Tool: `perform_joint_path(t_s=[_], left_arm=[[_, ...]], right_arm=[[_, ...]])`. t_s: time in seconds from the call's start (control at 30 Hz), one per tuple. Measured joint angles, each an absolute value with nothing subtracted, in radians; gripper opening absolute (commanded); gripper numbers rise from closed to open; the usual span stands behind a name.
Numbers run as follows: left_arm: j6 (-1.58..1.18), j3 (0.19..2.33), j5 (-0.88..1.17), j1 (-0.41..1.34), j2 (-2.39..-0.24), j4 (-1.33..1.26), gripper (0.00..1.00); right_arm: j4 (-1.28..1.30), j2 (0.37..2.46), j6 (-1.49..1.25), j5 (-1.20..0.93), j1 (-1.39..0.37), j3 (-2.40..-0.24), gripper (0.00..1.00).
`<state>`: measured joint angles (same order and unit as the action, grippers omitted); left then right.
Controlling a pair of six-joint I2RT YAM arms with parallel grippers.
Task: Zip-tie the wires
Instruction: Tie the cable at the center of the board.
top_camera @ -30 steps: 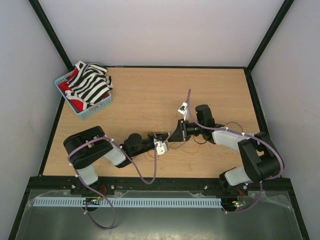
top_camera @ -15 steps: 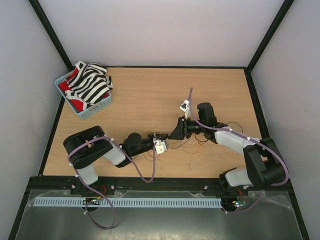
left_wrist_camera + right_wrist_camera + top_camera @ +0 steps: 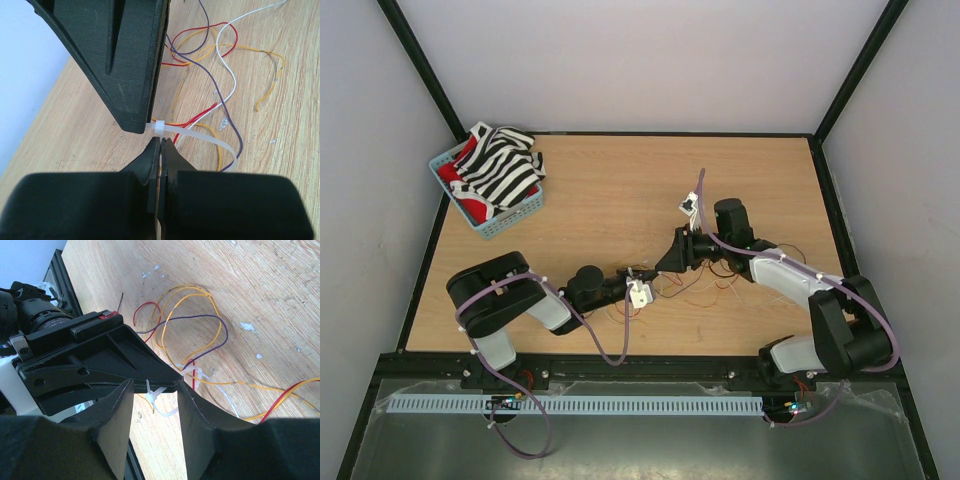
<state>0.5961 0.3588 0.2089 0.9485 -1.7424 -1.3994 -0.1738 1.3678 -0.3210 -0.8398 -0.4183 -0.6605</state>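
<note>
Left wrist: zip tie [image 3: 200, 136] end hidden (behind shut jaws).

A light blue basket [image 3: 515, 222] is sitting at the far left corner of the wooden table [image 3: 620, 190]. A black-and-white striped cloth [image 3: 500, 165] is lying heaped in it, with a red cloth [image 3: 472, 208] showing underneath. A white slotted strip [image 3: 620, 405] is running along below the table's near edge.

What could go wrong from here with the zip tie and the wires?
1. The loop of the zip tie is loose and wide, so some of the wires could slip out before it tightens.
2. The left gripper pinches it only at the jaw tips; it may slip.
3. The right gripper, jaws open around the tail, may close beside it.
</note>
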Motion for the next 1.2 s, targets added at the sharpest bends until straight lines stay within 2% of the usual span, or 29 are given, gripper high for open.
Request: perform_joint_path(t_s=[0.57, 0.63, 0.83, 0.93, 1.2], left_arm=[[0.589, 0.359, 0.21, 0.948, -1.742, -1.399, 0.0], [0.588, 0.359, 0.21, 0.948, -1.742, -1.399, 0.0], [0.583, 0.359, 0.21, 0.948, -1.742, -1.4, 0.0], [0.582, 0.359, 0.213, 0.948, -1.742, -1.399, 0.0], [0.583, 0.359, 0.217, 0.943, -1.737, -1.402, 0.0]], right_arm=[[-0.197, 1.39, -0.339, -0.869, -0.435, -0.661, 0.37], [-0.197, 1.391, -0.34, -0.871, -0.439, -0.661, 0.33], [-0.205, 1.392, -0.34, -0.876, -0.44, -0.661, 0.09], [-0.208, 1.401, -0.342, -0.879, -0.44, -0.661, 0.01], [-0.176, 1.443, -0.336, -0.869, -0.441, -0.742, 0.0]])
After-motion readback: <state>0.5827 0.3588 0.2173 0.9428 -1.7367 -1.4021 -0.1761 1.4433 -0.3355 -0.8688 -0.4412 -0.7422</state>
